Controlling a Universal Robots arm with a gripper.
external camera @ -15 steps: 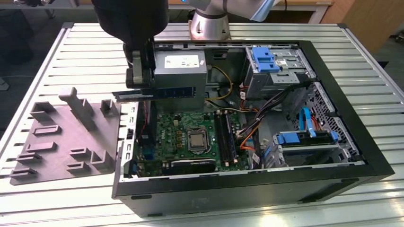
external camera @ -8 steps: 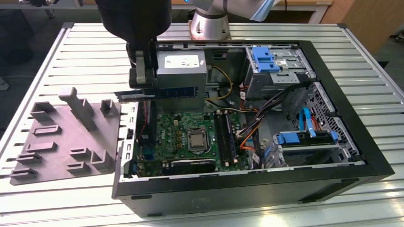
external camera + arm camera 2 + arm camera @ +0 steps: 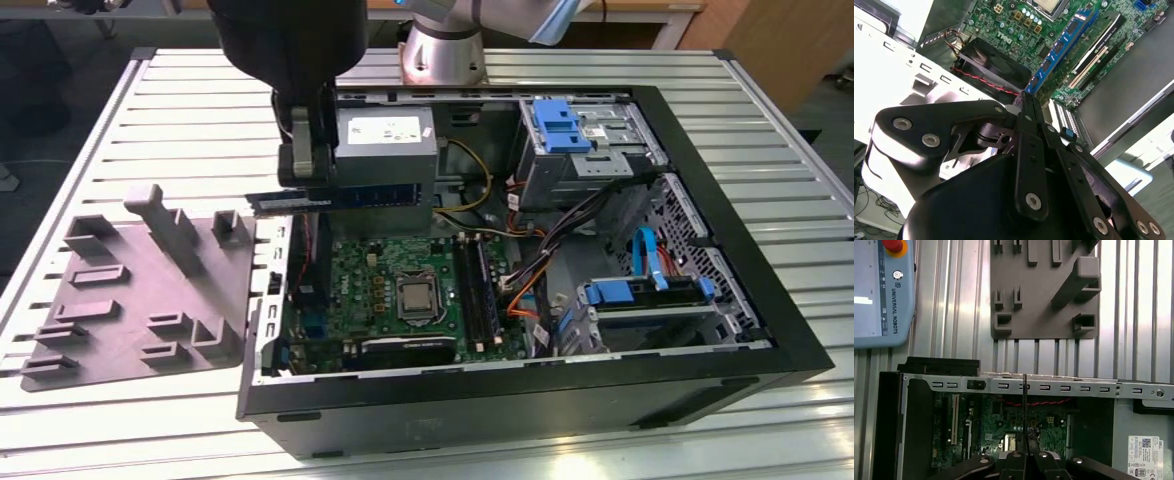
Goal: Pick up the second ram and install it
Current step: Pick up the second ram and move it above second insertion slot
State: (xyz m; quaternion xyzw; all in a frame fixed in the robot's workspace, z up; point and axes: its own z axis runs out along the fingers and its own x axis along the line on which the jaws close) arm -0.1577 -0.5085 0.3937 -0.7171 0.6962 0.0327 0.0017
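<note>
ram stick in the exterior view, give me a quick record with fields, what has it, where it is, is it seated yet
item: long narrow dark blue circuit-board ram stick
held by: black tool, shut on the stick near one end
pose: roughly level, in the air over the open black computer case
seated: no, above the green motherboard, not in a socket
tray: grey moulded plastic tray, on the exterior view's left of the case

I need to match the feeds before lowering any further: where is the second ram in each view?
Exterior view: the second ram is held level in the gripper, above the motherboard.
Second wrist view: a blue stick reaching out from the gripper over the board.
First wrist view: edge-on, a thin dark line extending from the gripper.
Shared landmark: the green motherboard.
</note>
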